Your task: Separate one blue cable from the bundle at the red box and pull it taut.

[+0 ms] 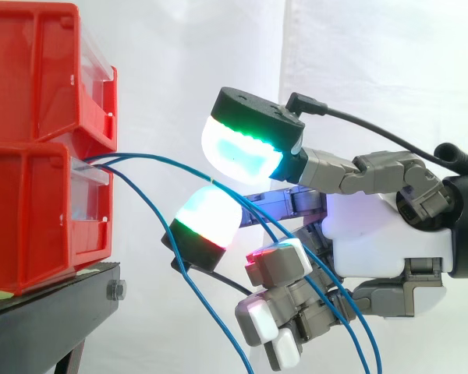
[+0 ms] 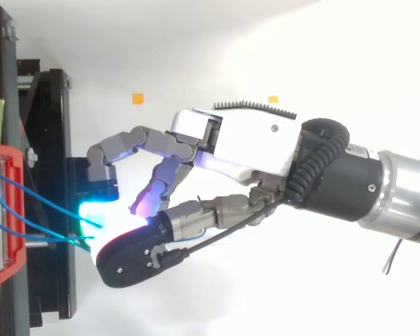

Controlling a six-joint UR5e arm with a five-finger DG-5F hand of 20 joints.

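Side view: two red bins are stacked at the left on a black stand (image 1: pixel 47 319), the upper red bin (image 1: pixel 31 70) directly on the lower red bin (image 1: pixel 31 226). A bolt (image 1: pixel 115 290) sticks out of the stand's right end, and a white curtain (image 1: pixel 179 47) hangs behind everything. The blue cables (image 1: pixel 101 161) leave the top front of the lower bin as one bundle and fan out to the right. The uppermost cable (image 1: pixel 175 164) runs almost level, in a slight arch, to the fore end of the hand (image 1: pixel 374 241). It then falls away down and to the right. One other strand sags steeply from the bin towards the bottom edge. Two strands cross in front of the hand's lower part. Whether the hand grips the uppermost cable or merely has it passing through cannot be told.

Top view: the hand (image 2: pixel 245 140) reaches in from the right towards the bins' red edge (image 2: pixel 10 150), with the stand (image 2: pixel 52 140) beneath. Three blue cables (image 2: pixel 42 197) can be counted. They run left to right and converge at the hand's glowing tip, which hides how they meet it. Two small orange marks (image 2: pixel 137 99) lie on the white surface farther off.
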